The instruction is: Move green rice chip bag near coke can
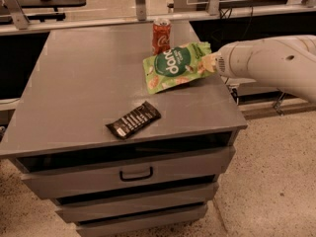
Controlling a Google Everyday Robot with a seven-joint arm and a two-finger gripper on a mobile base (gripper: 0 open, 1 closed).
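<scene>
One gripper (210,63) pinched the chip bag (173,68) by its right edge beside the soda can (161,33); light, soft and crinkly, it probably sagged.

gripper (207,64) mostly hidden beside green rice chip bag (173,68), arm (269,63) cut off at right edge

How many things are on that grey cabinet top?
3: coke can at the back edge; green rice chip bag just in front, its right end held by the gripper; black wrapper bar near the front.
</scene>
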